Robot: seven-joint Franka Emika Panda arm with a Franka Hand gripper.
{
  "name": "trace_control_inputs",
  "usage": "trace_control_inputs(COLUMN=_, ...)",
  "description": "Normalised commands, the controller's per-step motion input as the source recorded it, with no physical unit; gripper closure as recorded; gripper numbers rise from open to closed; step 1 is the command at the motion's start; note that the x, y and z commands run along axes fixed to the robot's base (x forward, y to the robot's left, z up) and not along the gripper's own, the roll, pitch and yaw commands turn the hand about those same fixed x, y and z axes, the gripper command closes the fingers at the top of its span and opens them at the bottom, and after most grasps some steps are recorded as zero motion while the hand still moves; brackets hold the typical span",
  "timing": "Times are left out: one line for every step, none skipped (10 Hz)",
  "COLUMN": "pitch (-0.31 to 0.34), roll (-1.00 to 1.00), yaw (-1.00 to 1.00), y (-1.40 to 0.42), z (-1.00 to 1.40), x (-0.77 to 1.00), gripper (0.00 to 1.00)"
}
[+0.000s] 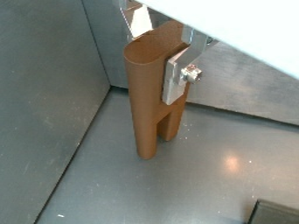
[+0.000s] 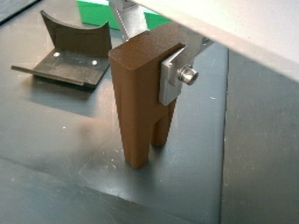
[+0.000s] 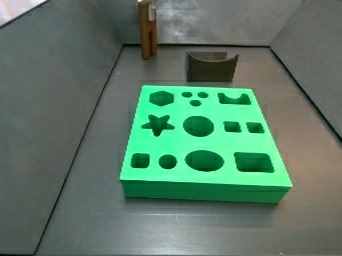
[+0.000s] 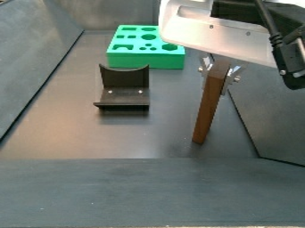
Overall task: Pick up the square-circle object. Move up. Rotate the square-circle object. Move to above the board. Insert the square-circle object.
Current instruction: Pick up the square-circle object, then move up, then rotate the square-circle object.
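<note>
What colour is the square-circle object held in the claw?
Brown, wood-like: the square-circle object, upright in the claw beyond the fixture from the board, shows best in a wrist view.

Even, soft overhead light, all views sharp. Faint glare spot on floor (image 1: 232,163) below gripper (image 1: 163,54). Block (image 4: 208,105) casts weak shadow. Board (image 3: 202,140) vivid, unglared. Slight edge distortion in wrist views.

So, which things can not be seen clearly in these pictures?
- The pincer holds the square-circle object near its top; one silver finger shows in both wrist views, the opposite finger is hidden behind the block.
- In a side view the pincer is cut off by the upper edge above the block.
- Board: only a green corner shows in a wrist view.
- Fixture: its far side is hidden by its own wall.
</note>
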Motion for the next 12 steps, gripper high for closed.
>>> trace_control_inputs(pitch=0.0, roll=0.0, yaw=0.0, y=0.0, z=0.0, x=0.0, gripper=1.0)
trace_control_inputs(pitch=0.0, roll=0.0, yaw=0.0, y=0.0, z=0.83, x=0.0, gripper=1.0)
trace_control_inputs(pitch=0.0, roll=0.01, yaw=-0.01, y=0.05, z=0.83, x=0.01, gripper=1.0)
trace_control_inputs(pitch=0.04, roll=0.02, yaw=-0.02, y=0.04, z=0.68, x=-0.01, gripper=1.0)
trace_control_inputs(pitch=0.059, roll=0.04, yaw=-0.02, y=0.03, z=0.55, x=-0.01, gripper=1.0)
trace_control_inputs(pitch=0.079, roll=0.05, yaw=-0.01, y=0.02, z=0.41, x=-0.01, gripper=1.0)
trace_control_inputs(pitch=0.096, roll=0.06, yaw=0.0, y=0.01, z=0.27, x=0.0, gripper=1.0)
trace_control_inputs(pitch=0.103, roll=0.06, yaw=0.01, y=0.01, z=0.18, x=0.0, gripper=1.0)
trace_control_inputs(pitch=0.0, roll=0.0, yaw=0.0, y=-1.0, z=0.52, x=0.17, gripper=1.0)
trace_control_inputs(pitch=0.005, roll=0.0, yaw=0.01, y=-1.0, z=0.51, x=0.16, gripper=1.0)
trace_control_inputs(pitch=0.021, roll=0.01, yaw=0.01, y=-1.0, z=0.51, x=0.14, gripper=1.0)
trace_control_inputs(pitch=0.029, roll=0.05, yaw=0.01, y=-1.0, z=0.5, x=0.12, gripper=1.0)
